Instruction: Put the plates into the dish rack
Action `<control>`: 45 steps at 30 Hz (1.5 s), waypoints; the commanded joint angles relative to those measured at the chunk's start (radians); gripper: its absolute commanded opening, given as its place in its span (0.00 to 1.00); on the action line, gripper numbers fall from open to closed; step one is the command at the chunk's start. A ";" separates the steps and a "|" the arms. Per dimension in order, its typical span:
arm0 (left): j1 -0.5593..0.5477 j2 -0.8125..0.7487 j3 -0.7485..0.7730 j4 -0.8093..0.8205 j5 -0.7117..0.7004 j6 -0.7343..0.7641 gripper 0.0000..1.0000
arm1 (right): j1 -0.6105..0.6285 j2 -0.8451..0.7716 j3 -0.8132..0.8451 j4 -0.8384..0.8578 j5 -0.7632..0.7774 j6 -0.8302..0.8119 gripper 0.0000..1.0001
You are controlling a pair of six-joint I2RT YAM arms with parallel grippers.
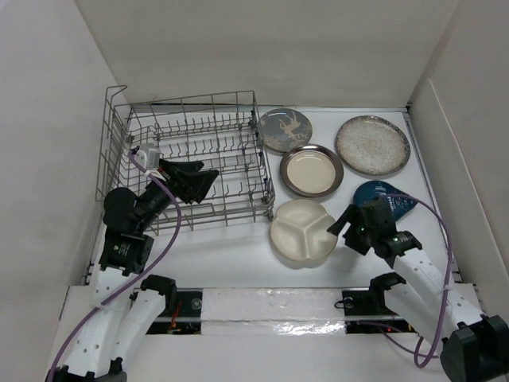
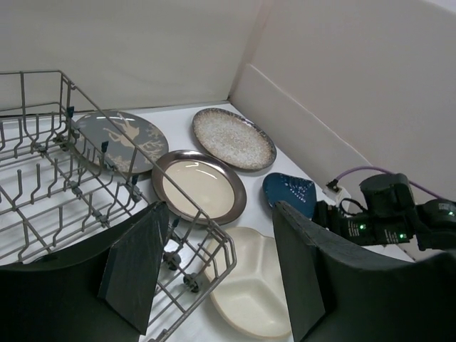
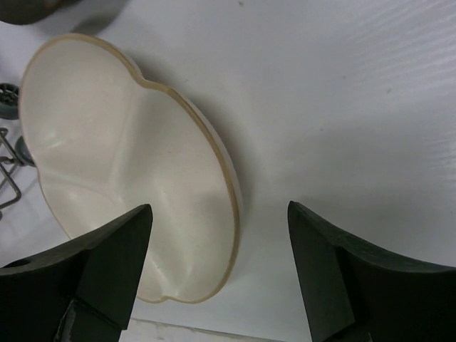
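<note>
The grey wire dish rack (image 1: 269, 181) stands at the left and holds no plates. To its right four plates lie flat: the dark deer plate (image 1: 285, 130), the speckled plate (image 1: 372, 145), the brown-rimmed cream plate (image 1: 311, 169) and the cream sectioned plate (image 1: 302, 231). My left gripper (image 1: 205, 185) is open and empty above the middle of the rack. My right gripper (image 1: 340, 221) is open, low at the sectioned plate's right edge. In the right wrist view that plate's rim (image 3: 231, 185) lies between the jaws, one finger (image 3: 114, 263) over the plate, the other (image 3: 335, 278) over bare table.
A dark blue dish (image 1: 391, 199) lies partly under my right arm. White walls enclose the table at the back and both sides. The left wrist view shows the same plates (image 2: 198, 187) beyond the rack, and my right arm (image 2: 385, 217).
</note>
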State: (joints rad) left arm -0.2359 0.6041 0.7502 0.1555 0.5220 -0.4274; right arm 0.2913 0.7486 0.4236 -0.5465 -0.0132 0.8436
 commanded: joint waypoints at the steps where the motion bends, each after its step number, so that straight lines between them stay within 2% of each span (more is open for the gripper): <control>1: -0.005 -0.010 -0.009 0.030 -0.004 0.010 0.57 | -0.001 0.015 -0.043 0.091 -0.067 0.041 0.81; 8: -0.005 -0.006 -0.009 0.029 -0.008 0.009 0.58 | -0.001 0.075 -0.125 0.221 -0.107 0.062 0.72; 12: -0.005 0.008 -0.005 0.029 -0.013 0.006 0.60 | -0.001 0.173 -0.123 0.270 -0.133 0.052 0.68; 16: -0.005 -0.009 -0.006 0.019 -0.020 0.010 0.61 | -0.001 0.245 -0.143 0.333 -0.157 0.054 0.57; 20: -0.005 -0.004 -0.002 0.013 -0.020 0.013 0.61 | -0.001 0.258 -0.158 0.379 -0.168 0.068 0.33; 21: -0.005 -0.013 -0.005 0.015 -0.019 0.012 0.61 | -0.001 0.256 -0.158 0.381 -0.166 0.069 0.19; 23: -0.005 -0.018 0.000 0.013 -0.027 0.013 0.61 | -0.001 0.242 -0.146 0.341 -0.159 0.074 0.04; 24: -0.005 -0.010 0.001 0.013 -0.030 0.015 0.61 | -0.001 0.226 -0.138 0.317 -0.148 0.074 0.00; 29: -0.005 -0.020 -0.008 0.024 -0.019 0.003 0.61 | 0.020 0.039 -0.034 0.055 -0.041 0.052 0.00; 33: -0.005 -0.006 -0.014 0.042 -0.016 -0.020 0.61 | 0.049 -0.099 0.122 -0.108 0.057 0.020 0.00; 38: -0.005 0.011 -0.015 0.070 0.022 -0.028 0.58 | 0.058 -0.135 0.394 -0.217 0.081 -0.084 0.00; 41: -0.005 0.055 0.001 0.072 0.071 -0.037 0.47 | 0.058 -0.140 0.562 -0.224 0.090 -0.158 0.00; 42: -0.005 0.077 0.006 0.075 0.078 -0.045 0.38 | 0.058 -0.135 0.598 -0.216 0.084 -0.178 0.00; 44: -0.005 0.101 0.030 0.076 0.085 -0.065 0.28 | 0.058 -0.108 0.685 -0.181 0.079 -0.222 0.00; 45: -0.005 0.129 0.044 0.073 0.088 -0.068 0.19 | 0.058 -0.101 0.701 -0.152 0.046 -0.233 0.00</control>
State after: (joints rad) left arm -0.2359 0.6956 0.7387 0.1753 0.5632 -0.4717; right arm 0.3420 0.6647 0.9619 -0.9569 0.0963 0.6441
